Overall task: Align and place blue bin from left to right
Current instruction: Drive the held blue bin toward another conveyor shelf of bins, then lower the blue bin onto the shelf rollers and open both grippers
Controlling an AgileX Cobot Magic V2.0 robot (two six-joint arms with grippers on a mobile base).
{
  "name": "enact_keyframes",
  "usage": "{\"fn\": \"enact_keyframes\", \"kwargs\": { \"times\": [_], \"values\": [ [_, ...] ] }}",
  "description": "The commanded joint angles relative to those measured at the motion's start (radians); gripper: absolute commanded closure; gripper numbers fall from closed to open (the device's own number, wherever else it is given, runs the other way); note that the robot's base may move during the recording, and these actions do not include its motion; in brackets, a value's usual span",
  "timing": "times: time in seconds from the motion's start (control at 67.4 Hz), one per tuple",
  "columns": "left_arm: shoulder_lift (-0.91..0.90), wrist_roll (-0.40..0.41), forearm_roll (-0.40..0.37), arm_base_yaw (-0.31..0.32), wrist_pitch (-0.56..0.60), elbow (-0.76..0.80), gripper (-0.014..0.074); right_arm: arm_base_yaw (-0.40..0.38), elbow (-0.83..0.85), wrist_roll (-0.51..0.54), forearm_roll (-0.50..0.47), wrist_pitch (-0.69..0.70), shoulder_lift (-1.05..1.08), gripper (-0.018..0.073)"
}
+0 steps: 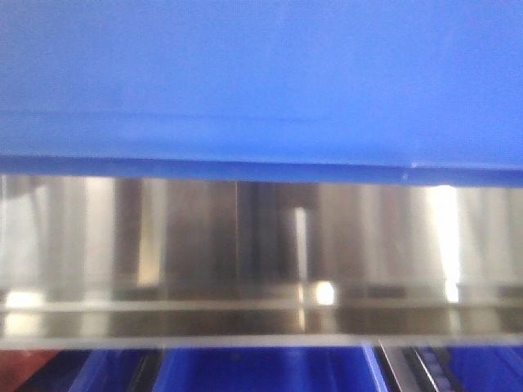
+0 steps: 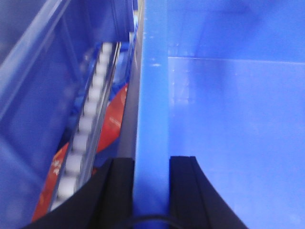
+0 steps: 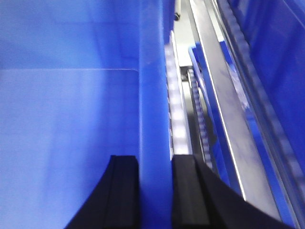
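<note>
Clamping opposite side walls between their jaws, your left gripper [image 2: 151, 164] and right gripper [image 3: 155, 162] hold the large bright-blue rigid plastic bin [image 1: 261, 82] spanning between them.

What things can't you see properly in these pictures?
Front view: the blue bin fills the top, and the picture edges cut off its ends.
Left wrist view: the red thing beside the rollers is too blurred to name.
Right wrist view: the right gripper is cut off by the bottom edge.
</note>
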State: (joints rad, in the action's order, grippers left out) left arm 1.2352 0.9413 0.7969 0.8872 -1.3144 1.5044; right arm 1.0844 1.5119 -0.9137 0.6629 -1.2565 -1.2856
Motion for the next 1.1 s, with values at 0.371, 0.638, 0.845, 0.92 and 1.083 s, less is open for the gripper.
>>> {"fn": "enact_keyframes", "kwargs": {
  "times": [0.371, 0.638, 0.845, 0.92, 1.083],
  "values": [
    [0.006, 0.009, 0.001, 0.02, 0.105, 0.016, 0.0707, 0.016, 0.009, -0.004, -0.009, 0.3, 0.001, 0.0638],
    [0.006, 0.009, 0.001, 0.02, 0.105, 0.016, 0.0707, 0.016, 0.009, -0.004, -0.009, 0.3, 0.001, 0.0638],
    [0.006, 0.009, 0.001, 0.02, 0.105, 0.016, 0.0707, 0.016, 0.009, -0.004, -0.009, 0.3, 0.001, 0.0638],
    [0.006, 0.009, 0.001, 0.02, 0.105, 0.016, 0.0707, 0.016, 0.009, -0.004, -0.009, 0.3, 0.001, 0.0638],
    [0.006, 0.009, 0.001, 0.02, 0.105, 0.016, 0.0707, 0.016, 0.009, -0.004, -0.009, 0.3, 0.001, 0.0638]
  ]
}}
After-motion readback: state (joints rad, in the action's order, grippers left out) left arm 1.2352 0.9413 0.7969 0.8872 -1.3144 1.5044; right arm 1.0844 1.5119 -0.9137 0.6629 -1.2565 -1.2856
